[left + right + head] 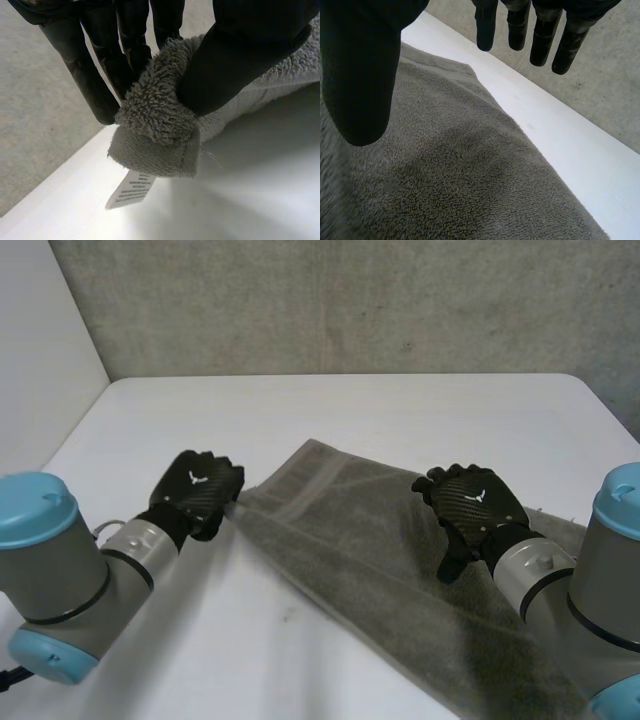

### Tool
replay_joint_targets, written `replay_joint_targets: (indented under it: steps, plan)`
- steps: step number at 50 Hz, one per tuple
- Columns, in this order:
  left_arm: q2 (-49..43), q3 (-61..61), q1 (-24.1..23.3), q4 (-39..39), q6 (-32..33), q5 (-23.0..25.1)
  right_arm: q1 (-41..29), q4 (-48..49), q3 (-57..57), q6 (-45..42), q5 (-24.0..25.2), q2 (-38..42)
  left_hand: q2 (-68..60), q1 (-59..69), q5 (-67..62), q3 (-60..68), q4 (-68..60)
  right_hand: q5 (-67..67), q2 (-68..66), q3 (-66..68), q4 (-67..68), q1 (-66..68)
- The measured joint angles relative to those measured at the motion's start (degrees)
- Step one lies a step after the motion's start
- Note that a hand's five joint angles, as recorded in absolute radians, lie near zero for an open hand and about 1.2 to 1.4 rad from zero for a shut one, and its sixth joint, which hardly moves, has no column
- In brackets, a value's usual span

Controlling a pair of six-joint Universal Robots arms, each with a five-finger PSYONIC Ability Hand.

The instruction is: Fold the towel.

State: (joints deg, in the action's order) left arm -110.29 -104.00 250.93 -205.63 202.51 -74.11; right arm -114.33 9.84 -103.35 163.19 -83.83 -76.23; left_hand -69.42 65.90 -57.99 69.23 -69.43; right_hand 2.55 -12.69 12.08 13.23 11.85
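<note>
Soft, limp grey towel (380,540) sprawls on the bench (350,410) from centre toward 5 o'clock, its 9 o'clock corner pinched by the left hand (200,490), the right hand (475,510) spread over its 3 o'clock part; corners look best to grip.

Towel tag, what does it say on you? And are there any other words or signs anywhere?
Tag, hanging from the towel corner that the left hand pinches: several printed lines, too small and blurred to read.
Back of the left hand: a small white mark, a sign and not letters.
Back of the right hand: the same white mark.
Table: no writing.
</note>
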Motion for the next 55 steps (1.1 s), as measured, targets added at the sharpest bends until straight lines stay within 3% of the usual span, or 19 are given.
replay_joint_targets:
  steps: [4,11,15,16,21,27,35,55]
  plan:
    - [1.12,0.15,0.73,-0.04,-2.46,-1.07,0.04,-3.53,0.01,-0.76,-0.02,-0.74,-0.15,0.04,0.0,0.14,-0.1,0.0,0.0,0.0,0.0,-0.01]
    - [0.73,2.43,2.58,0.43,-3.83,-9.18,1.45,-21.36,-0.89,-1.3,0.28,-3.07,-0.21,0.04,0.0,0.19,-0.23,0.0,0.0,0.0,0.0,0.0]
    - [0.26,3.06,2.74,0.5,-3.71,-11.04,2.03,-23.07,-2.08,-1.1,0.41,-3.83,-0.22,0.04,-0.43,0.2,-0.26,0.0,0.0,0.0,0.0,0.0]
    - [-0.88,4.26,2.94,0.54,-3.44,-13.82,2.91,-23.48,-4.93,-0.8,0.62,-5.66,-0.22,0.04,-0.43,0.2,-0.28,0.0,0.0,0.0,0.0,0.0]
    - [-2.7,6.32,3.44,0.56,-3.18,-16.19,3.39,-21.63,-7.96,-0.67,1.08,-7.81,-0.22,0.04,-0.43,0.21,-0.28,0.0,0.0,0.0,0.0,0.0]
    - [-5.5,9.6,5.81,0.58,-3.07,-18.31,2.86,-18.93,-11.04,-1.1,5.15,-10.27,-0.22,0.04,-0.43,0.23,-0.28,0.0,0.0,0.0,0.0,0.0]
    - [-7.16,11.35,8.67,0.64,-3.15,-19.91,-1.9,-15.82,-13.17,-1.49,8.7,-9.9,-0.22,0.04,-0.43,0.23,-0.28,0.0,0.0,0.0,0.0,0.0]
    - [-7.32,10.67,9.32,0.82,-3.17,-20.11,-15.89,-0.77,-17.48,-1.54,5.87,-3.57,-0.22,0.04,-0.4,0.23,-0.3,0.0,0.0,0.0,0.0,0.0]
